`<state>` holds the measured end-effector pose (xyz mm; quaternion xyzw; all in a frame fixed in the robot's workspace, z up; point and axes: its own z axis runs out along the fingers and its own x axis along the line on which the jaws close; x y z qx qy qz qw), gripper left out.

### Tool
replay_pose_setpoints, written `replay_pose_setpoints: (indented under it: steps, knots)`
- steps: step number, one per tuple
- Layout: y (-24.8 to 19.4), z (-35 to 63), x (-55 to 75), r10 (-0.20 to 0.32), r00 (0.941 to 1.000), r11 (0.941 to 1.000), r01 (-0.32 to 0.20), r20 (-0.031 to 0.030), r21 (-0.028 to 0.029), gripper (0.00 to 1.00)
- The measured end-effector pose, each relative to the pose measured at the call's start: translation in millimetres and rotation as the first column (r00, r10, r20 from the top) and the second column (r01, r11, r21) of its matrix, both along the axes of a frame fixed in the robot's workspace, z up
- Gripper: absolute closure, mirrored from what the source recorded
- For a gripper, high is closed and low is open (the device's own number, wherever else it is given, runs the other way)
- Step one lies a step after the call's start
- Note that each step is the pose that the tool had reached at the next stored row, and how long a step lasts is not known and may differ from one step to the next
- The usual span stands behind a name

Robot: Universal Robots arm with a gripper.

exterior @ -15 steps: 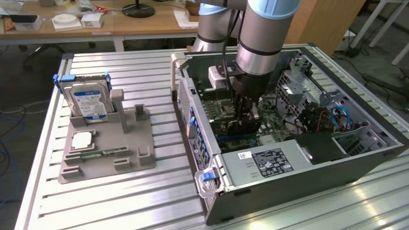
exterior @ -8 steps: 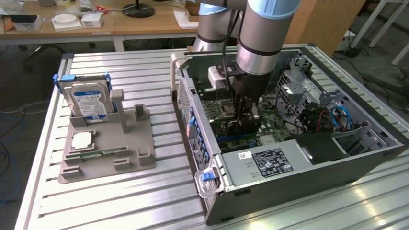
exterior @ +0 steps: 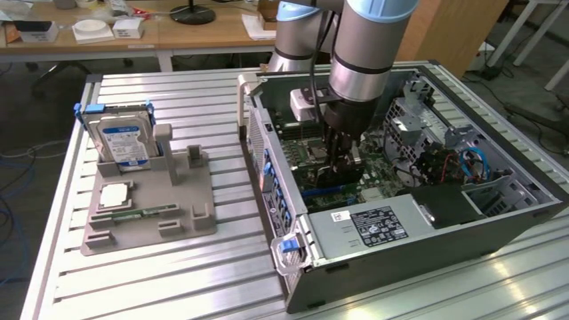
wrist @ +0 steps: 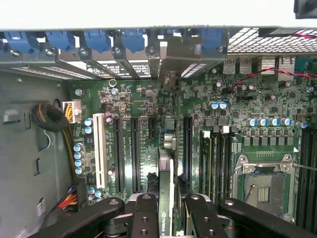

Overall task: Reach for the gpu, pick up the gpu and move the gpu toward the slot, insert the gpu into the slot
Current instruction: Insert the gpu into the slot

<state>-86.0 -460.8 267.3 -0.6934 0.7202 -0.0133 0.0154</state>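
**Card held edge-down over the board**

The gripper (wrist: 166,210) is down inside the open case (exterior: 498,220), its fingers (wrist: 144,218) pinching the gpu (wrist: 166,188) from both flat sides. In the wrist view the card runs edge-on between the two fingers, its silvery bracket (wrist: 169,64) reaching toward the rear wall with the blue clips (wrist: 96,39). It hangs over the motherboard (wrist: 247,114), roughly in line with the dark slots (wrist: 133,148) beside the white slot (wrist: 100,148); whether its lower edge has met a slot I cannot tell. In the exterior view the arm (exterior: 369,47) stands nearly upright over the middle of the case and the card shows as a dark sliver beneath the fingers (exterior: 336,157).

To my eye the card is light and stiff, yet fragile: a thin board with soldered parts and an exposed contact edge. It probably tolerates a firm squeeze on the flat faces near the top edge, where it is held now, but little twisting or sideways load. The bracket end is the sturdiest part.

On the table (exterior: 178,280), well apart from the case, the grey tray (exterior: 151,220) holds the hard drive (exterior: 124,143) and a memory stick (exterior: 138,215).
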Motion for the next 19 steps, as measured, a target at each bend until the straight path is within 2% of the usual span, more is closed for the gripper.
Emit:
replay_pose_setpoints:
  steps: [19]
  knots:
    - [0.0,-4.1,0.0,0.0,1.0,1.0,0.0,-0.0002,-0.0002,0.75]
